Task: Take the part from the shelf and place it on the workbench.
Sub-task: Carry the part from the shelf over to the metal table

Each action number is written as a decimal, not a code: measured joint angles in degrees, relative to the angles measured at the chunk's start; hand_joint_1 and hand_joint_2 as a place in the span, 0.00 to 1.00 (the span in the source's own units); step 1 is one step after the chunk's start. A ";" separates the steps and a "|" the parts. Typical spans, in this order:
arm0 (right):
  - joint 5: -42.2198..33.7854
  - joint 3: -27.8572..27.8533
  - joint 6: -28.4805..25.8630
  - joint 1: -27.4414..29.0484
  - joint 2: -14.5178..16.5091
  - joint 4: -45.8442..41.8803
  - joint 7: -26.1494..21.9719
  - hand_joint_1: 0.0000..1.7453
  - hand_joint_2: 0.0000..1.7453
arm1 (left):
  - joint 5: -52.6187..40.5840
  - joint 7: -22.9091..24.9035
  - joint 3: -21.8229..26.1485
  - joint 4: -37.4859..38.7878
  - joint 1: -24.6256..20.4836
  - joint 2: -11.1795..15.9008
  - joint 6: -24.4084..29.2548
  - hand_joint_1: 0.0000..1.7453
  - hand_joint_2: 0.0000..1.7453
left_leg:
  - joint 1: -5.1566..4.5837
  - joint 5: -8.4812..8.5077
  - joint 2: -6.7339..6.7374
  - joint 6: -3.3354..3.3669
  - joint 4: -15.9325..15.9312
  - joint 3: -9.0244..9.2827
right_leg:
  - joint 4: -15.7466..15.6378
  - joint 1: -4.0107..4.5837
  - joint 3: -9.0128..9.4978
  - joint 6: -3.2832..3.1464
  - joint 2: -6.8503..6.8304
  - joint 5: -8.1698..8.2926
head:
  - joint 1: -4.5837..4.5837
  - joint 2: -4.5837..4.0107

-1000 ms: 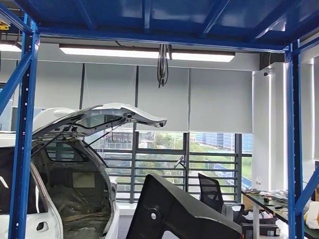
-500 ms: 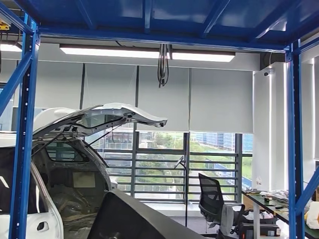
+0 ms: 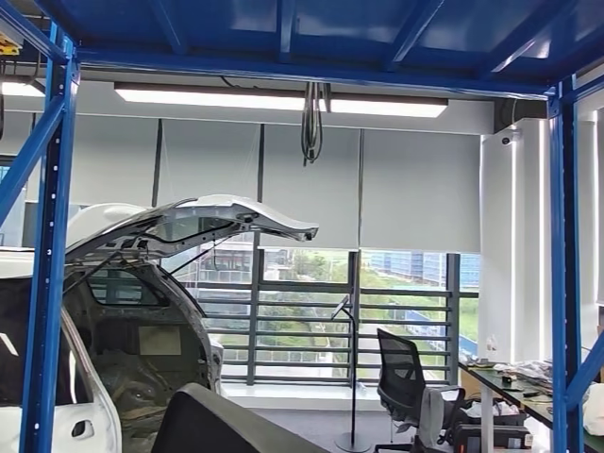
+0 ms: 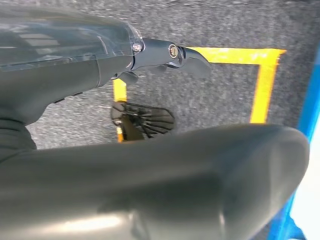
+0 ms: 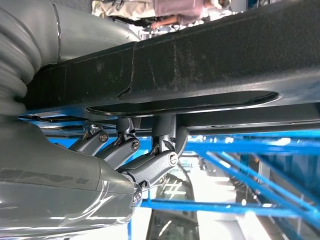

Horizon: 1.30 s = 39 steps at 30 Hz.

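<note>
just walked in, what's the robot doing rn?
It is carrying a large black part inside the blue shelf frame. The right robot hand grips the part from one side, fingers pressed against it. The left robot hand lies alongside the part over grey floor with yellow tape; whether it grips is unclear. In the head view the part sits at the bottom edge, in front of a white car with its hatch open.

Blue steel racking (image 3: pixel 48 264) frames a bright room with grey roller blinds (image 3: pixel 420 189) over tall windows (image 3: pixel 306 311). A ceiling strip light (image 3: pixel 281 99) glows above a white car body (image 3: pixel 135 311) with its hatch raised, and a black office chair (image 3: pixel 402 377) stands near a cluttered counter (image 3: pixel 524 382).
</note>
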 joint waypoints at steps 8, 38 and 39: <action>-0.06 0.03 -0.19 0.05 -0.47 1.16 -1.04 1.00 1.00 | -0.33 1.07 0.01 0.00 0.81 1.05 0.65 0.00 1.00 | 0.20 0.28 -0.17 -1.84 -0.15 -0.07 | -15.00 0.80 4.85 -1.87 0.34 9.34 | 0.06 0.03; 0.02 0.03 -0.24 -0.31 0.34 2.35 -1.23 1.00 1.00 | -1.22 0.38 -0.01 0.00 0.83 1.69 0.99 0.00 1.00 | -0.25 2.33 0.41 -0.79 -0.38 -1.32 | -17.45 3.07 10.67 -4.15 0.13 6.18 | 0.07 0.00; 0.01 0.03 -0.24 -0.32 0.38 2.34 -1.23 1.00 1.00 | -1.27 0.37 -0.01 0.00 0.83 1.72 1.05 0.00 1.00 | -0.14 2.53 0.37 -1.04 -0.48 -1.45 | -17.89 2.99 10.58 -4.36 0.02 6.86 | 0.07 0.00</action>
